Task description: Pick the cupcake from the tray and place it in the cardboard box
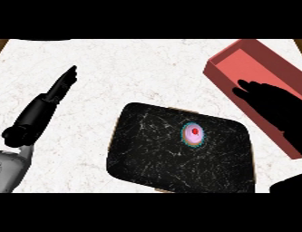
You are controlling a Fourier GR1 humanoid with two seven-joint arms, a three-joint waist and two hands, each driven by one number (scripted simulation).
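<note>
Two black hands show over a pale marbled counter (146, 68). A dark tray (146, 149) with rounded corners sits low in the middle of the frame, and the cupcake (193, 135), pink-topped with a red dot, stands on it right of the tray's centre, toward its upper right. At the right edge a red-sided box (247, 54) runs from the upper right down toward the lower right, its long axis slanting. The right hand (280, 102) lies over that box, fingers straight and pointing to the upper left, holding nothing. The cupcake lies down and left of those fingertips, near but apart, with the tray's edge between. The left hand (59, 86) rests at the upper left, fingers straight and empty, well apart from the tray. The right hand is plainly the nearer one, so the pickup likely falls to it, moving down-left; the cupcake is not yet touched
</note>
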